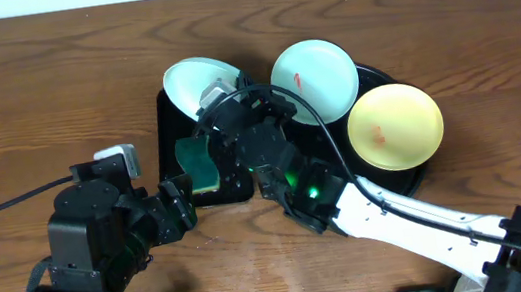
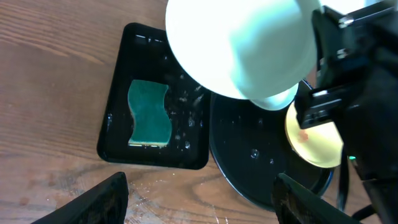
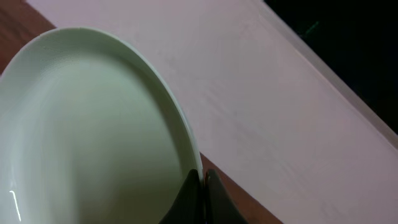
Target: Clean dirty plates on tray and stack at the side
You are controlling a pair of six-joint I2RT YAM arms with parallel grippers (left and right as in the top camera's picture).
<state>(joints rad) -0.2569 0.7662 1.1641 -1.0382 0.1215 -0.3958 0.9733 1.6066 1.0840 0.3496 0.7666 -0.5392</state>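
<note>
Right end effector (image 1: 216, 106) is clamped on the rim of one mint plate (image 1: 195, 78). In the right wrist view both fingers (image 3: 189, 196) are pinched together on the plate's edge, so it's basically closed with just the rim between them. That held plate is tilted and up off the surface (image 1: 32, 95), sitting over the 12 o'clock end of the small tray (image 1: 169, 128) and at about 10 o'clock from the round tray (image 1: 398, 180). The left wrist view shows its inner face. A green sponge (image 1: 199, 166) lies flat in the small tray, toward its 6 o'clock end, with water drops around it. The other two plates are on the round tray: a second mint plate (image 1: 313, 79) at roughly 12 o'clock with a red smear near its middle, and the yellow plate (image 1: 395, 126) at about 3 o'clock with an orange smear. Their rims meet, and I can't tell which one overlaps. Left end effector (image 1: 182, 202) is spread wide with nothing in it, hanging over the surface just off the small tray's 7 o'clock corner. Its two fingers (image 2: 109, 199) frame the bottom of its own camera view.
</note>
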